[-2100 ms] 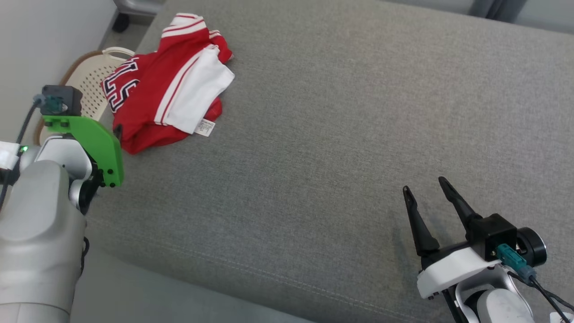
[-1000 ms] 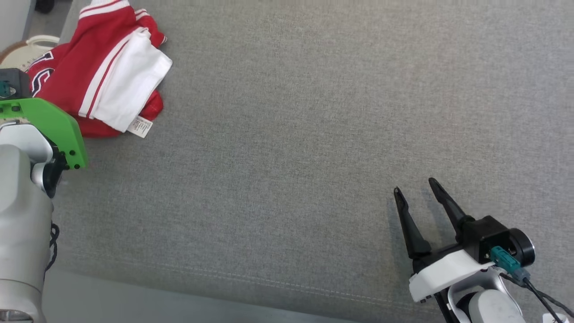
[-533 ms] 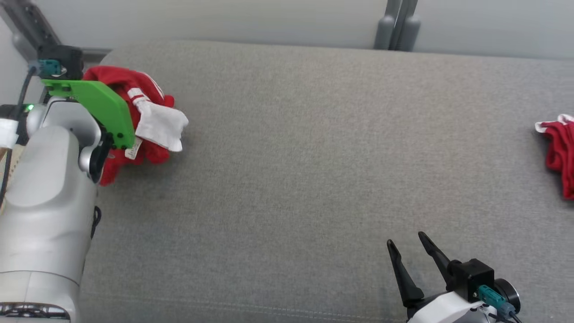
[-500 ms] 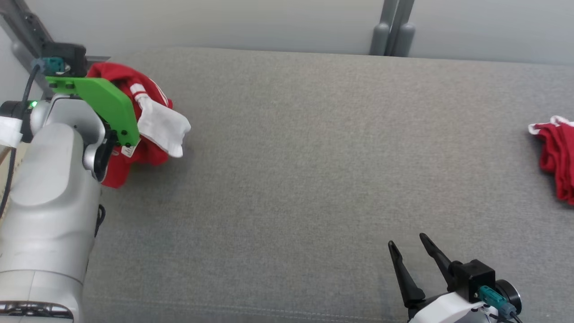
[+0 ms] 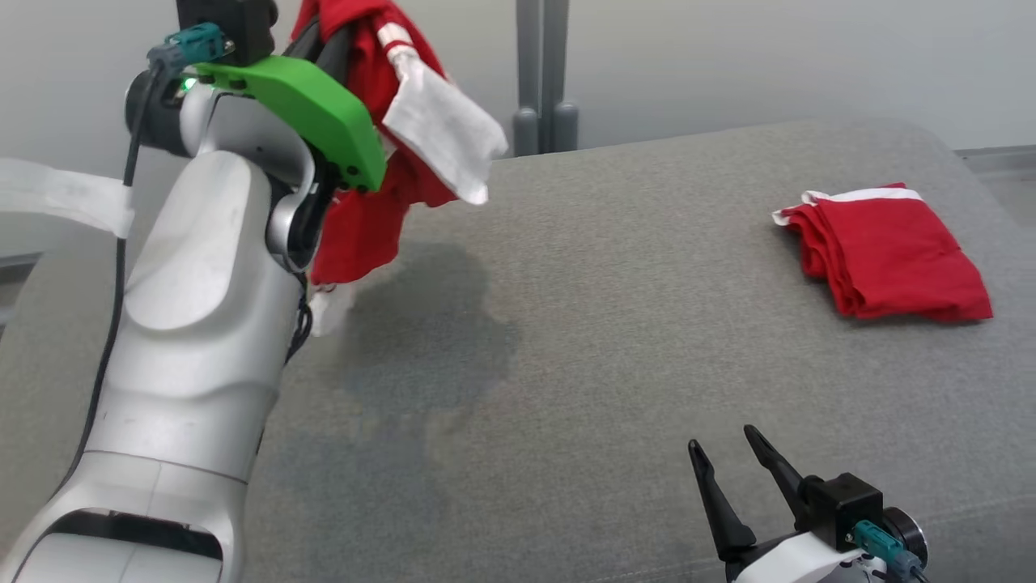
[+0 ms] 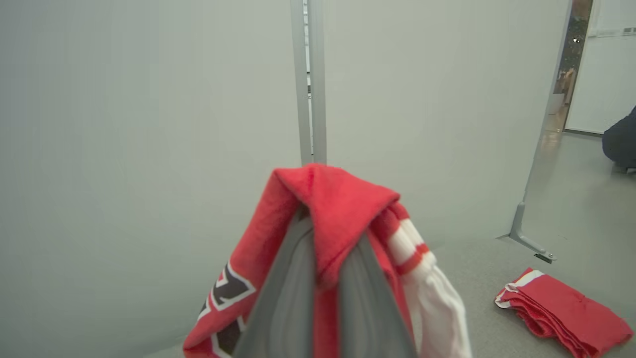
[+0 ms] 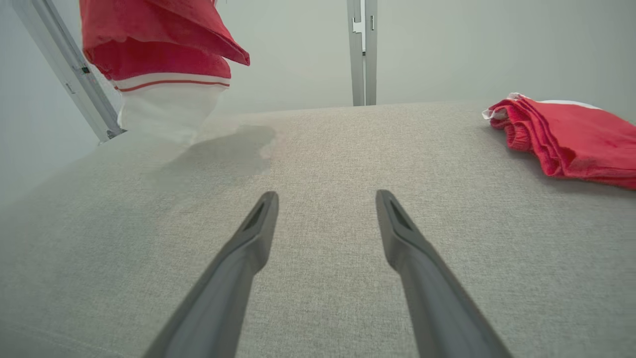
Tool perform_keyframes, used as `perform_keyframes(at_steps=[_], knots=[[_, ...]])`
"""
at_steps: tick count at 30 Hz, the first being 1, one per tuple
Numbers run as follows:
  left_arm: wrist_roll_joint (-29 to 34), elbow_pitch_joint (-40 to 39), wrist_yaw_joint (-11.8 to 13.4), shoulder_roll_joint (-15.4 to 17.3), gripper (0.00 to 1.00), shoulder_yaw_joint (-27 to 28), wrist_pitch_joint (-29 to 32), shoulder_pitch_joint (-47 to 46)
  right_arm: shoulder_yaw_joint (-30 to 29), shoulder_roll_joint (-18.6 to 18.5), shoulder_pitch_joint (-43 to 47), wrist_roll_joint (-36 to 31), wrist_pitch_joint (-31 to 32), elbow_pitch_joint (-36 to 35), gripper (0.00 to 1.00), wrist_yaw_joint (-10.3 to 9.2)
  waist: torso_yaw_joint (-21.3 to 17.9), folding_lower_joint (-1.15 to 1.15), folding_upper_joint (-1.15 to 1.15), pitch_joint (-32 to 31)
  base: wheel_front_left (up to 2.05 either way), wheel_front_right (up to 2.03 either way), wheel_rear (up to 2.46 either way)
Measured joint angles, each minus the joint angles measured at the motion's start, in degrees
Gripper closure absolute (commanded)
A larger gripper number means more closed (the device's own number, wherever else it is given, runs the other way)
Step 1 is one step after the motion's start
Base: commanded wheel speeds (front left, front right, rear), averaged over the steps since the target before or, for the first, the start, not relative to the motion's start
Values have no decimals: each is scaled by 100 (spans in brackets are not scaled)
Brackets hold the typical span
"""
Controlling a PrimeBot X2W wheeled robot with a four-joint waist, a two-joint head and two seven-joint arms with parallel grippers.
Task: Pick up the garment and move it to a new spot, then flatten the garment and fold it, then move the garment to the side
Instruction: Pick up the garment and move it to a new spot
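The garment (image 5: 380,154), a red jersey with white striped trim and dark lettering, hangs bunched in the air at the upper left. My left gripper (image 5: 338,36) is shut on its top fold. In the left wrist view the cloth (image 6: 338,204) drapes over my left gripper (image 6: 328,223) and hides the fingertips. The garment's white lower end (image 5: 328,308) dangles at or just above the grey cushion (image 5: 607,340). My right gripper (image 5: 720,437) rests low at the front right, open and holding nothing. The right wrist view shows my right gripper (image 7: 326,195) with the garment (image 7: 164,59) far to its left.
A folded red piece with white trim (image 5: 886,251) lies on the cushion at the far right; it is also in the wrist views (image 6: 561,311) (image 7: 571,134). A grey partition post (image 5: 542,73) stands behind the cushion's back edge. A pale wall runs behind.
My left gripper has lifted the garment off the cushion and carried it up and toward the middle. The camera has also shifted, bringing the folded red piece fully into view. The right gripper stays open.
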Motion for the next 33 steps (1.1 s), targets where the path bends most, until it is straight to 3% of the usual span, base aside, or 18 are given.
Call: perform_keyframes(at_steps=[7,12,18,23,24,25,26,33], knots=[[-675,-688,-11,-248,100,-448,-145,-36,-66,-1,-77,12,-76,45,0,0,-587,0,0,-17,0,0,0],[-1116,-842,-11,-279,100,-822,-154,226,-99,-2,-118,77,-136,71,0,0,-787,0,0,115,0,0,0],[-1226,-288,171,-254,100,-1095,-34,1123,-93,-2,-166,166,-212,152,0,0,-740,0,0,339,0,0,0],[-1144,383,399,93,100,-1126,-120,1740,-57,-1,-242,210,-263,219,0,0,-596,0,0,415,0,0,0],[-1132,493,455,134,74,-1122,-155,1813,-47,-2,-259,215,-276,230,0,0,-570,0,0,422,0,0,0],[-1135,611,504,169,16,-1095,-171,1874,-45,-2,-272,223,-277,244,0,0,-544,0,0,425,0,0,0],[-1136,701,543,193,0,-1087,-193,1927,-45,-1,-279,229,-278,256,0,0,-519,0,0,425,0,0,0],[-1245,1089,726,348,0,-915,-368,2113,-71,-1,-281,232,-312,321,0,0,-360,0,0,342,0,0,0]])
